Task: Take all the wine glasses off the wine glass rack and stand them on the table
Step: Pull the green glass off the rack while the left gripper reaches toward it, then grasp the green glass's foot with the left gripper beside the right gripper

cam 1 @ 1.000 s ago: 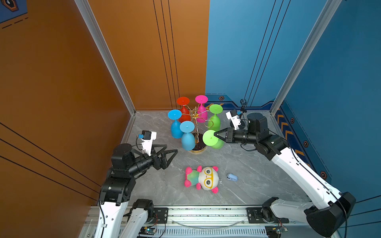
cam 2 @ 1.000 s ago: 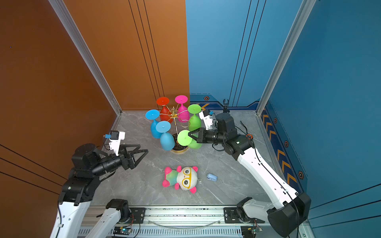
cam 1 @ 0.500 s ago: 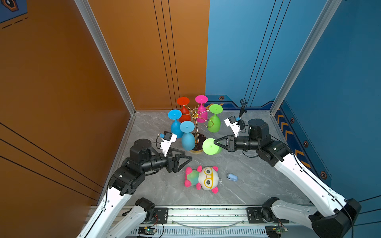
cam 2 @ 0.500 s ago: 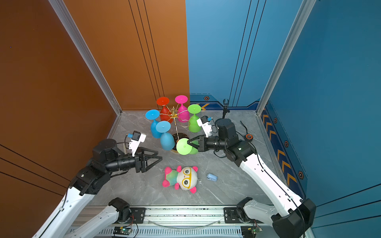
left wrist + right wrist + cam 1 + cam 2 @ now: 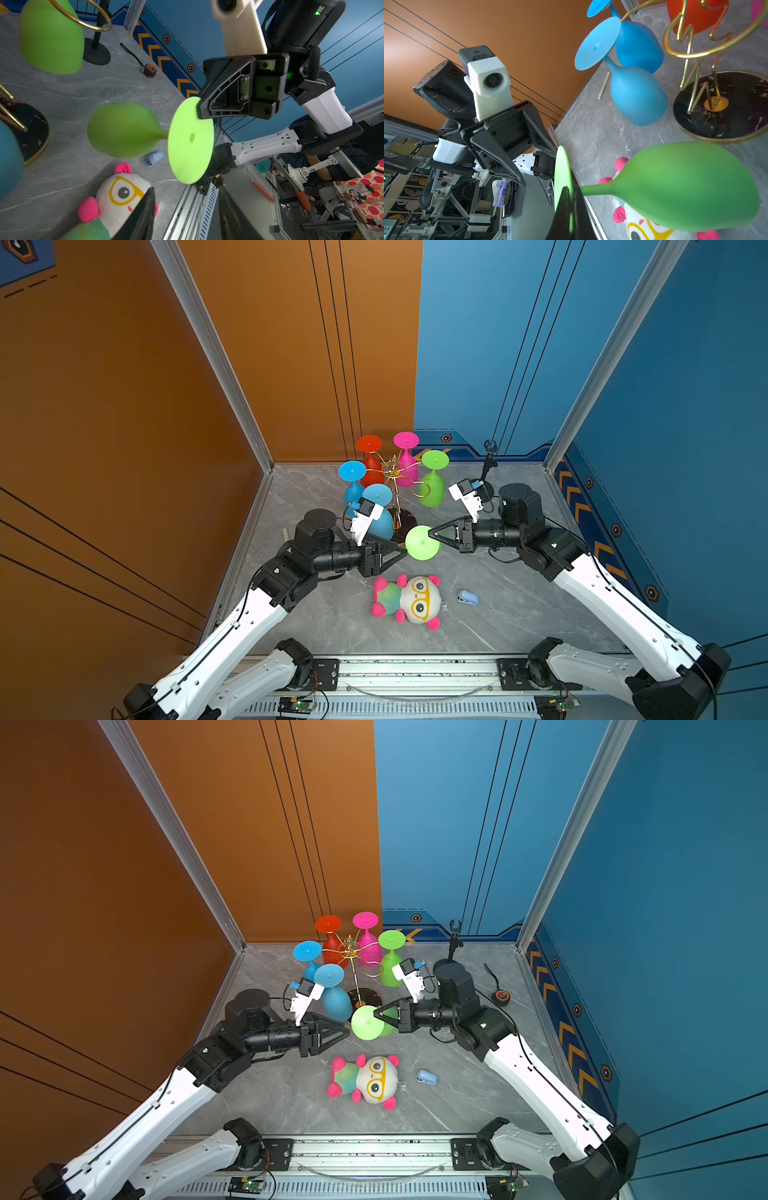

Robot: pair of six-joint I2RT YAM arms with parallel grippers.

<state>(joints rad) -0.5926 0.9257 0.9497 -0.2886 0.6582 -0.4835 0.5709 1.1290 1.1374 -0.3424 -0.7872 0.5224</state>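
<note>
The gold wire wine glass rack (image 5: 394,472) stands on its round black base (image 5: 726,116) at the back middle. Red, pink, green and two blue glasses hang on it, feet up. A green wine glass (image 5: 422,542) is off the rack and lies sideways in the air in front of the base. My right gripper (image 5: 572,190) is shut on the edge of its foot disc (image 5: 190,139). From the opposite side, my left gripper (image 5: 186,197) stands open, its tips just short of the disc with nothing between them. Both grippers (image 5: 348,1031) (image 5: 375,1014) face each other in both top views.
A plush toy (image 5: 409,601) lies on the grey floor below the held glass, a small blue stapler (image 5: 468,597) to its right. A small black stand (image 5: 486,472) and a tape measure (image 5: 501,996) sit at the back right. Orange and blue walls close in three sides.
My left arm has swung right, up to the green glass's foot, and its jaws have narrowed. My right gripper has drawn the glass forward and down, away from the rack.
</note>
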